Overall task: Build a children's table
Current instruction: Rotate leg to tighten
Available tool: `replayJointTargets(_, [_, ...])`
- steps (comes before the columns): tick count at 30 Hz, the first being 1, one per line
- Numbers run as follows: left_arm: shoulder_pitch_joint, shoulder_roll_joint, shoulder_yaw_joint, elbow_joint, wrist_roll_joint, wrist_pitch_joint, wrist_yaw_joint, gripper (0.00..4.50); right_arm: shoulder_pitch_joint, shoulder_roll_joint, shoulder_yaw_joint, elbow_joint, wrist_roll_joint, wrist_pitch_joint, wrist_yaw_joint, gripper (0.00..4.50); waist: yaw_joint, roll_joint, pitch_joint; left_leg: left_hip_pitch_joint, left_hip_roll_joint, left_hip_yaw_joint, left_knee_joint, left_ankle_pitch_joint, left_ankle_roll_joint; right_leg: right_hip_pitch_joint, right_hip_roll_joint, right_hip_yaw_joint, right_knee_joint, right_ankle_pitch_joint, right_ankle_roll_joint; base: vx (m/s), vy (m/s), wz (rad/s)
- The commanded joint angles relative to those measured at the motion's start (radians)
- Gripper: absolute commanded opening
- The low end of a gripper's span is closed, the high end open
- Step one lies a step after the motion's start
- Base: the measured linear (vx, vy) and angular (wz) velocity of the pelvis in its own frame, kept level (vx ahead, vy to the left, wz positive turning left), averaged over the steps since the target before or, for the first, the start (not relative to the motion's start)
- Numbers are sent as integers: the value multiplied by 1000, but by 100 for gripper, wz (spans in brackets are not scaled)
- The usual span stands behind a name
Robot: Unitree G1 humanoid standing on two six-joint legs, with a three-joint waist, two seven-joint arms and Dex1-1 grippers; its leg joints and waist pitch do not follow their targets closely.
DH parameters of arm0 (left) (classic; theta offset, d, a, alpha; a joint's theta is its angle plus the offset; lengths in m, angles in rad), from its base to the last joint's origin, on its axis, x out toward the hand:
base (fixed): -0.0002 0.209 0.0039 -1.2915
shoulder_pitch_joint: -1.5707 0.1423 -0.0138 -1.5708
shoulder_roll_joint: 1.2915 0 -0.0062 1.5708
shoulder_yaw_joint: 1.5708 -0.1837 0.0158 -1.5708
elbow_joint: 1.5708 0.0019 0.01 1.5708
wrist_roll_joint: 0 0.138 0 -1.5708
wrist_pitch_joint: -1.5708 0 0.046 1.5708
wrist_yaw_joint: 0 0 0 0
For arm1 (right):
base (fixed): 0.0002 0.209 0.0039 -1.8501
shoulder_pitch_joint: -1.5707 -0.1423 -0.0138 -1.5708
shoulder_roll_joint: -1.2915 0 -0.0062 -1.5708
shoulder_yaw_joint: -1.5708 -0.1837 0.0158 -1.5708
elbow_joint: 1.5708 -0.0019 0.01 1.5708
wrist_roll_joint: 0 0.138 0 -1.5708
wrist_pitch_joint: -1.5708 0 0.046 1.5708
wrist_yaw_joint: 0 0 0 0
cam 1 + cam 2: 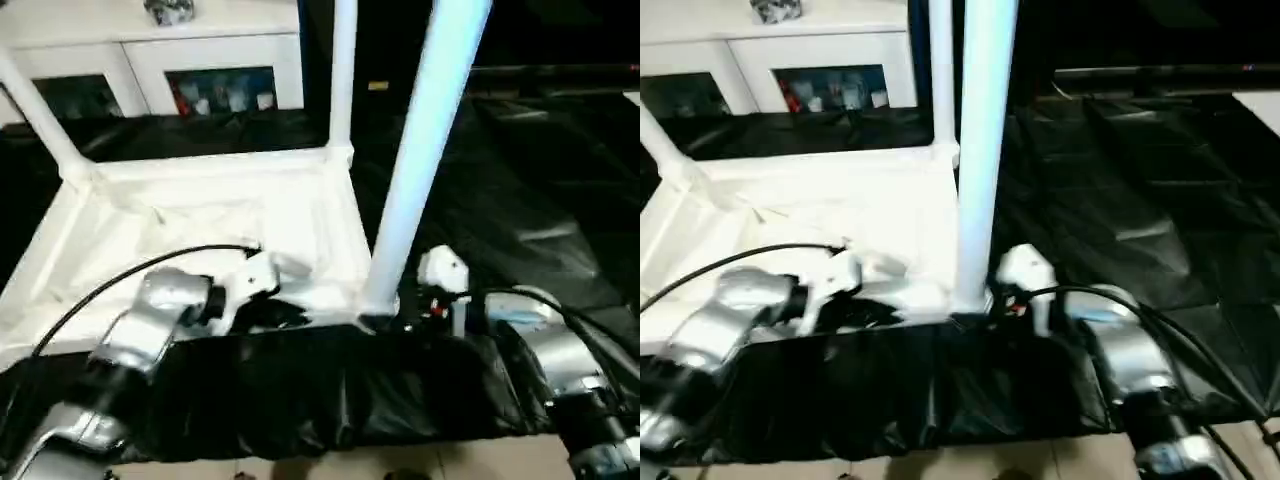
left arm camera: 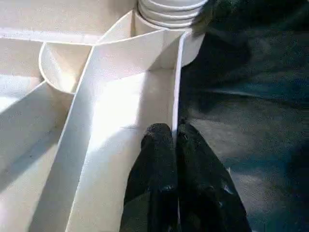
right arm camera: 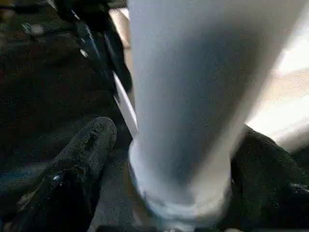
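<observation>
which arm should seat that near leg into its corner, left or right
Right, probably. Its end effector straddles the near leg at the flared base, fingers apart. The left end effector is shut on the tabletop edge wall.

upright legs (image 1: 432, 130) cut off by top edge, cabinet (image 1: 215, 75) contents blurred
</observation>
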Motion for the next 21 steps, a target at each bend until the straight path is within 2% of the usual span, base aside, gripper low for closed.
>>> replayJointTargets(1, [24,21,38,-36,-11,43,19,0,-24,19,48,29,-4,-28,49,381,11,-26,-62,1,12,9,-69,-73,110,53,-29,7,-40,11,-319,0,0,0])
replayJointTargets(2, [24,21,38,-36,-11,43,19,0,-24,19,48,29,-4,-28,49,381,11,-19,-61,9,14,10,-69,-79,102,47,-27,8,-42,3,-321,0,0,0])
replayJointTargets(3, [43,35,44,-65,-16,56,25,0,-41,32,56,50,-7,-35,62,381,11,-28,-61,10,14,11,-68,-78,101,47,-25,9,-43,11,-320,0,0,0])
replayJointTargets(4, [49,39,46,-74,-18,61,27,0,-46,36,59,56,-7,-37,65,381,11,-31,-60,6,12,10,-70,-76,100,50,-24,9,-38,20,-319,0,0,0])
replayJointTargets(6, [66,54,51,-104,-28,80,34,0,-59,43,69,74,-9,-43,79,381,10,-41,-60,9,12,11,-70,-77,98,48,-23,9,-38,23,-317,0,0,0])
replayJointTargets(7, [69,58,52,-110,-30,83,36,0,-62,45,73,79,-10,-44,84,381,9,-39,-59,9,11,10,-70,-78,95,48,-23,10,-37,22,-317,0,0,0])
replayJointTargets(8, [73,66,54,-115,-27,85,38,0,-67,47,79,88,-14,-49,90,381,9,-42,-59,11,12,10,-70,-82,91,48,-23,10,-38,20,-315,0,0,0])
replayJointTargets(9, [78,72,56,-120,-27,86,40,0,-71,48,84,98,-18,-55,98,356,9,-47,-59,10,11,10,-70,-84,91,47,-23,10,-37,20,-315,0,0,0])
replayJointTargets(11, [86,81,59,-134,-30,98,42,0,-79,52,88,121,-24,-70,108,349,9,-45,-57,12,12,10,-71,-100,83,46,-23,11,-38,5,-316,0,0,0])
replayJointTargets(13, [91,85,61,-146,-31,105,45,0,-86,52,86,139,-25,-79,117,339,10,-52,-57,10,10,10,-71,-100,79,49,-23,12,-36,12,-317,0,0,0])
replayJointTargets(14, [95,89,59,-153,-32,108,47,0,-90,50,82,153,-21,-78,124,317,11,-49,-57,10,10,10,-71,-100,79,48,-23,12,-36,11,-317,0,0,0])
replayJointTargets(16, [96,91,57,-158,-33,109,48,0,-91,49,79,158,-18,-76,127,312,11,-48,-58,10,9,9,-69,-91,80,50,-22,12,-34,29,-319,0,0,0])
replayJointTargets(17, [92,89,52,-156,-32,110,49,0,-92,46,75,167,-16,-76,128,302,12,-41,-60,11,8,8,-68,-81,81,50,-21,11,-32,49,-322,0,0,0])
replayJointTargets(18, [92,89,52,-156,-32,110,49,0,-92,46,75,167,-16,-76,128,302,12,-43,-60,12,8,9,-67,-78,82,50,-20,11,-32,58,-324,0,0,0])
replayJointTargets(19, [89,87,50,-155,-31,110,50,0,-91,45,75,169,-16,-76,128,278,14,-46,-62,11,7,9,-66,-69,85,52,-20,11,-29,76,-328,0,0,0])
replayJointTargets(20, [83,83,46,-150,-30,111,52,0,-91,43,74,175,-18,-82,129,271,15,-42,-62,11,7,9,-65,-61,88,52,-19,11,-28,93,-332,0,0,0])
replayJointTargets(21, [77,78,42,-146,-30,112,53,0,-89,42,74,180,-18,-84,130,269,15,-43,-63,11,6,8,-64,-57,89,53,-19,10,-27,101,-335,0,0,0])
